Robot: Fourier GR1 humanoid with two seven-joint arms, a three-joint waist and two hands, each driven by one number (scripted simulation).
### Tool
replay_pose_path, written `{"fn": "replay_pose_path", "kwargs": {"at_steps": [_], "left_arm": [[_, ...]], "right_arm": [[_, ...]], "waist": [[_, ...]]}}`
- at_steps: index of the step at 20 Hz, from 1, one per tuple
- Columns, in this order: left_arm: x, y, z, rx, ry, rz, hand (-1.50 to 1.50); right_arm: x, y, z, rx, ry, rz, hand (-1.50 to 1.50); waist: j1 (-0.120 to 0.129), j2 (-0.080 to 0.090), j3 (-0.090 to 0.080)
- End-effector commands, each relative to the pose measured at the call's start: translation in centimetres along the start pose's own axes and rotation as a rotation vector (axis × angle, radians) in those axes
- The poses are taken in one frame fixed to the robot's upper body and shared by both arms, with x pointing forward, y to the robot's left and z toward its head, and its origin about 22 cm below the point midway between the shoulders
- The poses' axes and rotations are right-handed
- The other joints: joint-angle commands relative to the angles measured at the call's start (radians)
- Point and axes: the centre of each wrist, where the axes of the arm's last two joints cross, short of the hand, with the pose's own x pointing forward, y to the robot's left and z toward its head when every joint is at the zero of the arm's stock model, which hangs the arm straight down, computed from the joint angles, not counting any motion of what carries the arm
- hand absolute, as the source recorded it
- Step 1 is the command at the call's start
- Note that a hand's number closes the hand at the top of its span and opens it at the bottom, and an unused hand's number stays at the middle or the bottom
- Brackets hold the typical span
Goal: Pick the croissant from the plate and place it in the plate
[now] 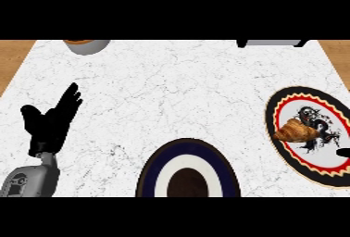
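Observation:
A golden-brown croissant point(295, 130) lies on the left part of a patterned plate point(294, 159) with a black, red and yellow rim, at the right of the counter. A second plate point(159, 170) with dark blue and white rings and a dark centre sits at the lower middle. My left hand point(49, 121) rests at the left with fingers straight and pointing up, holding nothing. A small black shape point(344, 152) at the right edge over the patterned plate looks like a tip of my right hand; its fingers are hidden.
A grey bowl-like object point(87, 45) stands at the far left edge of the white marble counter point(171, 88). A dark-and-white appliance base point(273, 43) shows at the far right. Wooden strips border the counter on both sides.

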Motion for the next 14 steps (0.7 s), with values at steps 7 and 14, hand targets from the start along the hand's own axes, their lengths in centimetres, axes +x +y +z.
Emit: {"fn": "replay_pose_path", "kwargs": {"at_steps": [7, 14], "left_arm": [[-0.3, -1.0, -0.1, -0.007, 0.006, 0.013, 0.00], [-1.9, -1.5, 1.0, -0.029, -0.009, 0.001, 0.00]], "right_arm": [[0.9, -4.7, 2.3, 0.101, 0.195, -0.387, -1.50], [-0.5, -6.6, 3.8, 0.024, 0.130, -0.381, -1.50]], "waist": [[0.004, 0.003, 0.000], [0.020, 0.006, 0.002]]}}
